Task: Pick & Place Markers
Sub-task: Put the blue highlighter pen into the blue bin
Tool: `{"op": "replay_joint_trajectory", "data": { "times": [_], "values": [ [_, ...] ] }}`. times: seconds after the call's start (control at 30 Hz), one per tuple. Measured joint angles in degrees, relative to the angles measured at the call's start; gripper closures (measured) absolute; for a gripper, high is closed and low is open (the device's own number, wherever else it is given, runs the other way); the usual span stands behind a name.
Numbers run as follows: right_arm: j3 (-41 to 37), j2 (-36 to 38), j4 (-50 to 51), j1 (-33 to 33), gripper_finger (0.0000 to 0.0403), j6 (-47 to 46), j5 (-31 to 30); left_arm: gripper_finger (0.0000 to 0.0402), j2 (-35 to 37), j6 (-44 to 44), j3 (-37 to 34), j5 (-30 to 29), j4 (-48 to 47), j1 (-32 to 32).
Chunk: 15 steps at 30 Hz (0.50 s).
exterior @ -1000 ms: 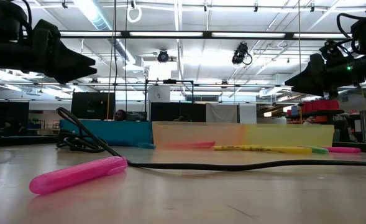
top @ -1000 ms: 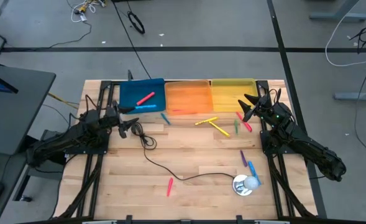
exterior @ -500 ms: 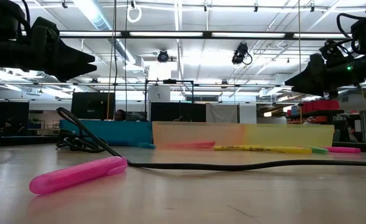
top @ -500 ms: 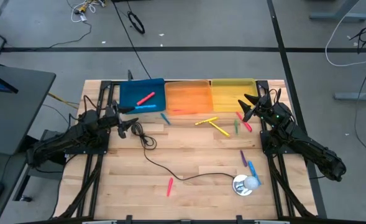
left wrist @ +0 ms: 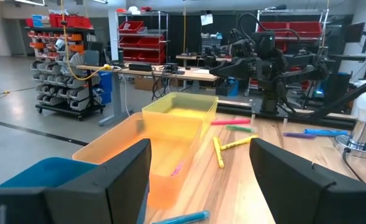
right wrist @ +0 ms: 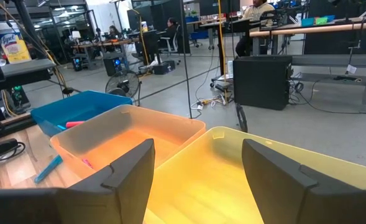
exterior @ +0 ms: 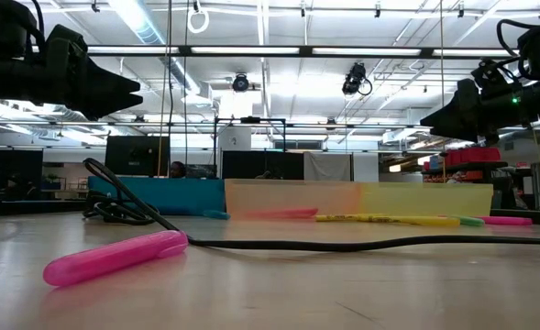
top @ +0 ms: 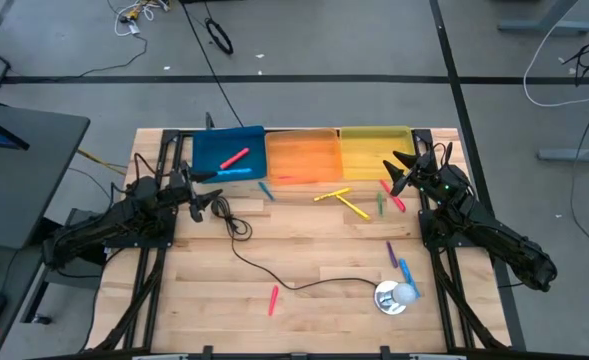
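Note:
Markers lie scattered on the wooden table: two yellow ones [top: 340, 200], a green [top: 380, 205], a pink [top: 395, 198], a teal [top: 266, 189], a purple [top: 391, 253], a blue [top: 406, 272] and a pink one [top: 273, 299] near the front. A red marker [top: 234, 158] and a blue one [top: 236, 172] lie in the blue tray [top: 214, 150]. My left gripper [top: 212, 196] hovers open at the table's left, beside the blue tray. My right gripper [top: 399, 172] hovers open at the right, by the yellow tray [top: 374, 140]. Both point level and hold nothing.
An orange tray [top: 304, 150] stands between the blue and yellow trays along the far edge. A black cable [top: 264, 270] runs from a coil near the left gripper to a round silver-white object [top: 394, 296] at the front right.

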<state>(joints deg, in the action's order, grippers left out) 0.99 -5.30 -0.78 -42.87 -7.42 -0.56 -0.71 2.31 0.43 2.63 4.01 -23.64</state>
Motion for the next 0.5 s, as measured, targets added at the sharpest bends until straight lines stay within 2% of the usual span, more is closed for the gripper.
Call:
{"op": "replay_joint_trajectory", "data": {
  "times": [0.37,0.5],
  "values": [
    [0.0,0.0,-0.9,0.0,0.0158,-0.2,0.0,0.0122,0.0,0.0,0.0,0.0,0.0,0.0],
    [0.0,0.0,-0.9,0.0,0.0158,-3.8,0.0,0.0122,0.0,0.0,0.0,0.0,0.0,0.0]
  ]
}}
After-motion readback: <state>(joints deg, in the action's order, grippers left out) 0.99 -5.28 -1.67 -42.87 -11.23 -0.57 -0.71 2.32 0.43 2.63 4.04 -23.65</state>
